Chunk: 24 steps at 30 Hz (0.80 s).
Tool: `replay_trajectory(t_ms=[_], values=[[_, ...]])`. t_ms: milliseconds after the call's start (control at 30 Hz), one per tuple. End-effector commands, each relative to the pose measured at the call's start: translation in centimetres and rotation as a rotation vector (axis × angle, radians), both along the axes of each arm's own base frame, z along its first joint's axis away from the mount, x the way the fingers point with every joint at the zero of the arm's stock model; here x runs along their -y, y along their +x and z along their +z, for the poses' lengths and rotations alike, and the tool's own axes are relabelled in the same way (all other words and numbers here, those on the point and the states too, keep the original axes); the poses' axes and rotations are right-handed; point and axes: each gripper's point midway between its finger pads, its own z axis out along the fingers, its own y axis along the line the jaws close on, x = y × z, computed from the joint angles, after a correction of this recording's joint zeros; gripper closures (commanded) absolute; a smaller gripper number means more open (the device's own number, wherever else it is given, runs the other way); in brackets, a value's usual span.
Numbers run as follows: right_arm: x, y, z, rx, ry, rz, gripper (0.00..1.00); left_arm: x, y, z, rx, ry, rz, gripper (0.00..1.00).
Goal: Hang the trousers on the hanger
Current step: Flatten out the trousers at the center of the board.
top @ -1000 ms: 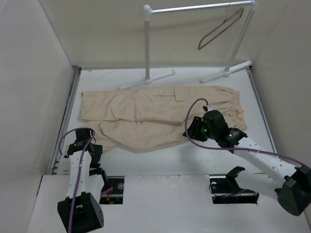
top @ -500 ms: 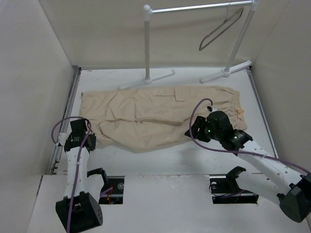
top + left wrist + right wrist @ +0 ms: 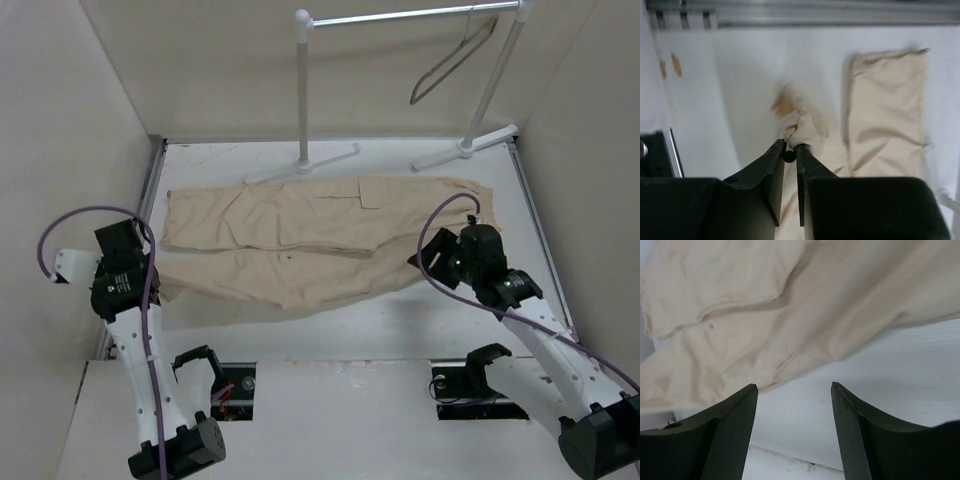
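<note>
Beige cloth of the trousers (image 3: 320, 235) lies flat on the bench (image 3: 400, 320), long axis left to right, waistband at the right end, cuffs at the left. Left hand (image 3: 789, 147) is clamped on the near leg's cuff, bunching it. Right hand (image 3: 793, 385) hovers with fingers spread, holding nothing, just off the cloth's near edge by the waistband end. The hanger (image 3: 440, 66) hangs on the white rack (image 3: 303, 90) at far right, beyond the waistband, so the right arm is nearer; cloth likely has to travel back and right
</note>
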Motion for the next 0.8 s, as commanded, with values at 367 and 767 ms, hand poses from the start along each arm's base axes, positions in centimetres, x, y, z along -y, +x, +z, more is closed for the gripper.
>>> replay_trajectory(t_ms=[367, 767], values=[[11.5, -0.6, -3.9, -0.177, -0.136, -0.506, 0.53, -2.0, -0.1, 0.5, 0.014, 0.119, 0.010, 0.98], [18.9, 2.3, -7.5, -0.324, -0.172, -0.855, 0.49, -1.1, 6.1, 1.4, 0.194, -0.020, 0.011, 0.98]])
